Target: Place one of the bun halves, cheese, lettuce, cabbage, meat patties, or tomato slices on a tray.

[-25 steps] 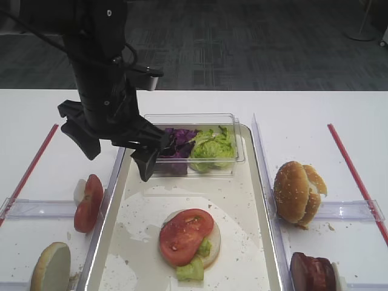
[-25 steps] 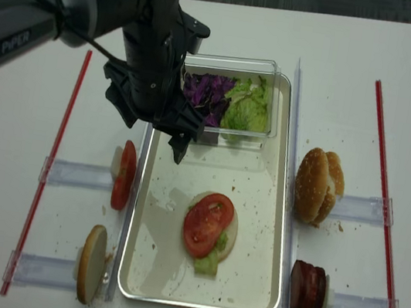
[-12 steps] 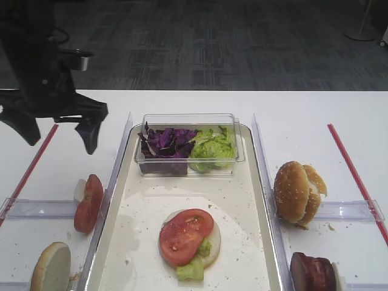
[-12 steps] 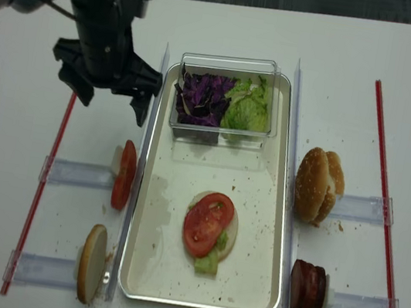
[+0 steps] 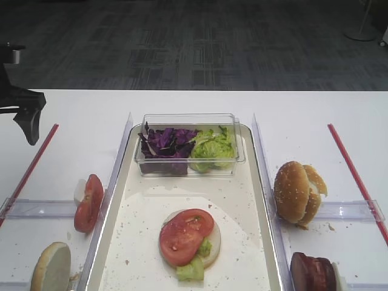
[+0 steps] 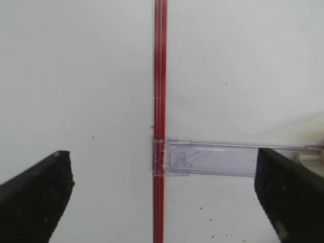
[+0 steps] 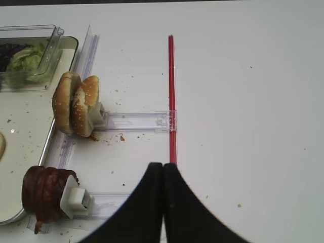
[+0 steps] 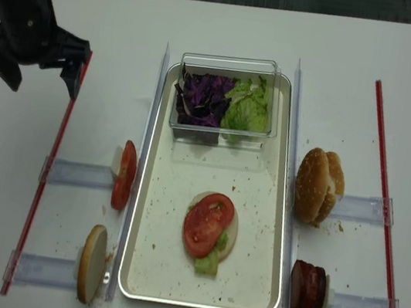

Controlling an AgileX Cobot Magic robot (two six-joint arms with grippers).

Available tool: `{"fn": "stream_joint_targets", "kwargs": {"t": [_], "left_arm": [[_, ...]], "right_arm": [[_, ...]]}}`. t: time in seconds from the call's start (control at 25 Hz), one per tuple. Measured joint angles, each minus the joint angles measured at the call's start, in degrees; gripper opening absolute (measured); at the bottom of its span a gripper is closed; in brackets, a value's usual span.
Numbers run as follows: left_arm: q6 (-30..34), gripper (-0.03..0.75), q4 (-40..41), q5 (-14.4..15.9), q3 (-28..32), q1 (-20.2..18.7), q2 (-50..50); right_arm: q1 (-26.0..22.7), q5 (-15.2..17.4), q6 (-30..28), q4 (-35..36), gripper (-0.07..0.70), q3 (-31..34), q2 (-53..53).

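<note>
No writing or label can be read anywhere. On the tray [image 8: 274, 212] a tomato slice [image 8: 206, 224] lies atop lettuce [image 8: 208, 263] and a bun half [image 8: 230, 228], near its middle. The left pincer [image 8: 29, 71] hangs spread wide and empty over the far-left desk [image 8: 2, 153]; the right pincer [image 7: 162, 177] is clenched, holding nothing

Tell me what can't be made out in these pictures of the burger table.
- Dark reddish-brown round meat patties: cut off by the bottom edge in the first high view, so no count.
- Round tan bun half on the silver rectangular metal tray: mostly covered by a glossy red tomato slice.
- Light green crinkly lettuce: only a scrap shows beneath.
- Left end effector: cropped by the frame edge.
</note>
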Motion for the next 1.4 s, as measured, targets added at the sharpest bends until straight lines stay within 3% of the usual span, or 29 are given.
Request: {"fn": "stream_joint_targets", "kwargs": {"t": [0.48, 0.6, 1.4], "left_arm": [[1.3, 0.671, 0.0, 0.0, 0.0, 0.1, -0.5], [1.3, 0.671, 0.0, 0.0, 2.4, 0.1, -3.3], [0.1, 0.671, -1.7, -1.8, 39.4, 0.1, -37.1]], "right_arm": [[0.0, 0.0, 0.0, 0.0, 0.036, 0.0, 0.0], [0.0, 0.0, 0.0, 0.0, 0.036, 0.0, 0.0], [0.0, 0.0, 0.0, 0.0, 0.036, 0.0, 0.0]]}}
